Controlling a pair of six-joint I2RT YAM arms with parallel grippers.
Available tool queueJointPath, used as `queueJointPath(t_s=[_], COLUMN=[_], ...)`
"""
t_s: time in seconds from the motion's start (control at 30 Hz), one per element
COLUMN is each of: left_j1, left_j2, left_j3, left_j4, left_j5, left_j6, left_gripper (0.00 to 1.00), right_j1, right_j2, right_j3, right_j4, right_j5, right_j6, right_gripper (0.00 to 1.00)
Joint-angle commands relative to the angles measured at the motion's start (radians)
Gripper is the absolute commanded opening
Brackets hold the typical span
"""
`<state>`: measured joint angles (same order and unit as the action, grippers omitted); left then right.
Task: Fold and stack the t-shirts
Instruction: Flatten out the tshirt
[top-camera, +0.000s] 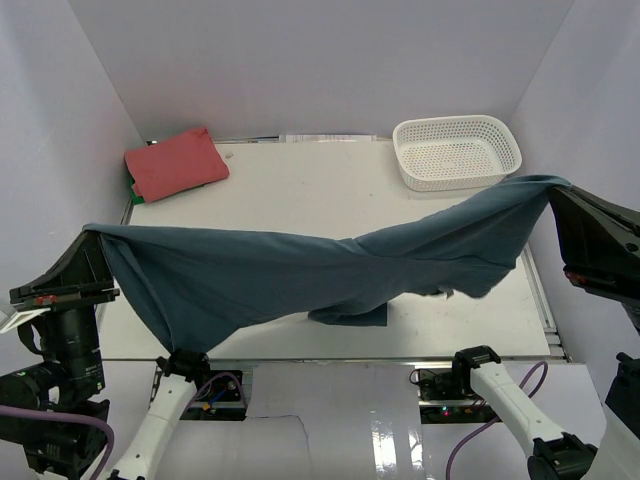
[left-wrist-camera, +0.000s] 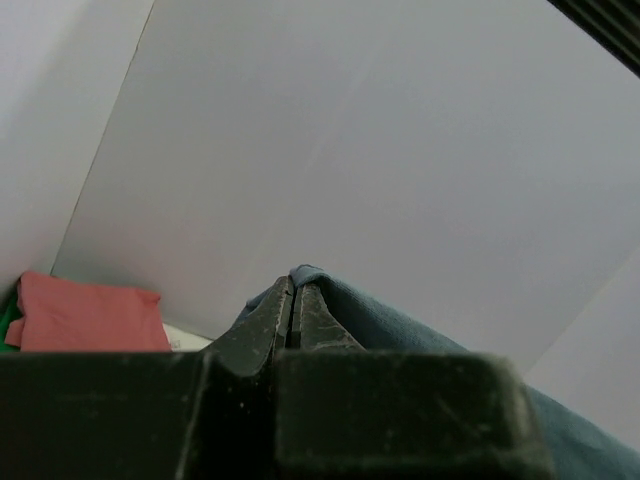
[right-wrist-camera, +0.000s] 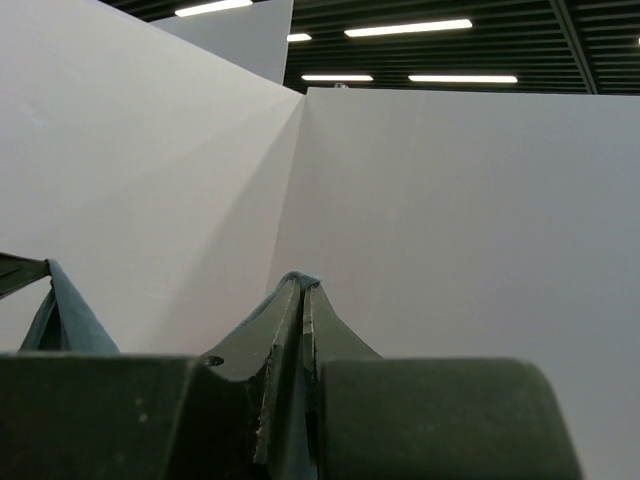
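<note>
The dark teal-blue t-shirt (top-camera: 300, 265) hangs stretched across the table between both arms, sagging in the middle, with its lowest fold touching the table near the front. My left gripper (top-camera: 92, 232) is shut on its left end; in the left wrist view the cloth (left-wrist-camera: 400, 325) pokes out over the closed left gripper (left-wrist-camera: 294, 283). My right gripper (top-camera: 556, 186) is shut on the right end, and the right wrist view shows a blue edge (right-wrist-camera: 75, 320) at the left and cloth pinched in the right gripper (right-wrist-camera: 303, 284). The coral-red t-shirt (top-camera: 175, 163) lies folded at the back left, also seen as the red t-shirt (left-wrist-camera: 90, 315).
A white lattice basket (top-camera: 457, 151) stands at the back right of the table (top-camera: 320, 190). White walls enclose the left, back and right. Something green (top-camera: 135, 192) peeks out under the red shirt.
</note>
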<state>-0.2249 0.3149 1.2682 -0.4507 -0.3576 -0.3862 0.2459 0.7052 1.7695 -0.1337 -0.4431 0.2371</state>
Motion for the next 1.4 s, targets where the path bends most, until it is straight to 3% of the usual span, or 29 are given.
queueJointPath(t_s=[0.0, 0.3, 0.73, 0.83, 1.1, 1.37], left_j1=[-0.004, -0.004, -0.002, -0.002, -0.004, -0.005], left_j2=[-0.013, -0.019, -0.005, -0.002, 0.026, 0.059], left_j3=[0.002, 0.017, 0.06, 0.066, 0.118, 0.201], left_j4=[-0.023, -0.033, -0.016, -0.008, 0.007, 0.015], left_j5=[0.008, -0.004, -0.004, 0.005, -0.007, -0.012], left_j6=[-0.02, -0.029, -0.034, -0.04, -0.037, -0.003], left_gripper=[0.0, 0.0, 0.0, 0.0, 0.0, 0.0], right_j1=[-0.013, -0.023, -0.028, -0.028, -0.03, -0.031], right_j2=[0.031, 0.076, 0.013, -0.026, 0.066, 0.057], right_j3=[0.022, 0.191, 0.268, 0.22, 0.353, 0.343], right_j4=[0.062, 0.077, 0.206, 0.275, 0.335, 0.419], right_j5=[-0.028, -0.017, 0.035, 0.043, 0.037, 0.061], right_j6=[0.034, -0.012, -0.093, -0.073, -0.059, -0.044], right_gripper=[0.08, 0.08, 0.08, 0.08, 0.08, 0.08])
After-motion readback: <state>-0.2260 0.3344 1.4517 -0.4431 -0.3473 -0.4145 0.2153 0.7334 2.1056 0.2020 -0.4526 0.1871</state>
